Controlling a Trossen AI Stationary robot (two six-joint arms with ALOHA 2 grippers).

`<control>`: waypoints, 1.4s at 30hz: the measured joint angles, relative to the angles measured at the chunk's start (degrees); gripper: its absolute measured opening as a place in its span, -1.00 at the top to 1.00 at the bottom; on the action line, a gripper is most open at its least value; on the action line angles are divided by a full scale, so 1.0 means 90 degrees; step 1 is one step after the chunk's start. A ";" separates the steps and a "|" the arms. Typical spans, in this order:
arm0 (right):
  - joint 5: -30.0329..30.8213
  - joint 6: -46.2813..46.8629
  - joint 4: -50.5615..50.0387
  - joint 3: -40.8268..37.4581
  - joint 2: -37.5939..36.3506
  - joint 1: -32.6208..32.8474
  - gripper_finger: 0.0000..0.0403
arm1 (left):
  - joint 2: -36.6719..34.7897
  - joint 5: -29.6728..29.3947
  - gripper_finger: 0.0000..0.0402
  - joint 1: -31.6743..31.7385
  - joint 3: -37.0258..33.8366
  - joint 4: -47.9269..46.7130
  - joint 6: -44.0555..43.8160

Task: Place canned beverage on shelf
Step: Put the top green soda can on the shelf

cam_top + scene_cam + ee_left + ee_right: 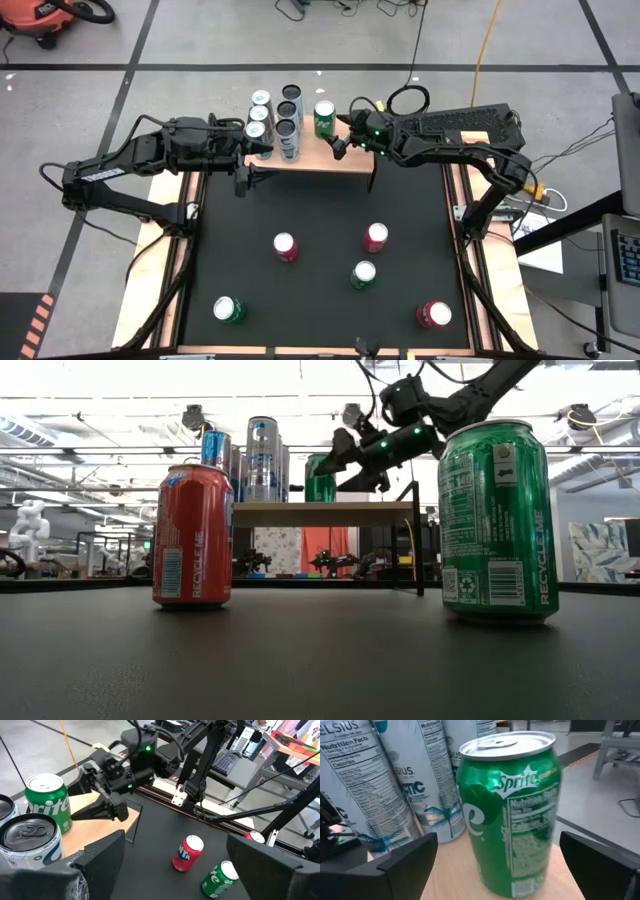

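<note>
Standing on the shelf: a green Sprite can (324, 117), upright on the light-wood shelf (320, 160) at the far edge of the black tabletop (320, 300).
Right gripper: the right gripper (338, 140) hovers just beside the green Sprite can; its jaws are spread wide and hold nothing, the can standing free between the two fingers in the right wrist view.
Left gripper: the left gripper (247, 178) hangs at the shelf's left end, near the silver cans; its jaws stand wide with nothing between them.
Other cans on shelf: tall silver-white cans (274, 118) cluster left of the green Sprite can, close together and all upright.
Cans on tabletop: two red cans (285, 246) and (375, 237) stand mid-table, a green can (363, 274) just in front of them, another green can (229, 310) at the near left and a red can (434, 315) at the near right, all well apart from the shelf.
Floor: an orange vacuum (40, 18) sits at the far left.
</note>
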 joint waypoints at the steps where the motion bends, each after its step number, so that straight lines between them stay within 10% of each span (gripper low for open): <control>1: -0.0105 0.0003 -0.0019 0.0068 0.0079 -0.0005 -0.98 | 0.0000 -0.0011 -0.75 0.0002 0.0000 -0.0002 -0.0033; 33: -0.0156 -0.0016 -0.1233 0.1040 0.0500 -0.0168 -0.96 | 0.0000 -0.0116 -0.75 0.0000 0.0000 -0.0211 -0.0183; 42: 0.1376 0.0207 -0.1702 0.1034 0.0260 0.0335 -0.98 | 0.0000 -0.0116 -0.75 0.0000 0.0000 -0.0219 -0.0244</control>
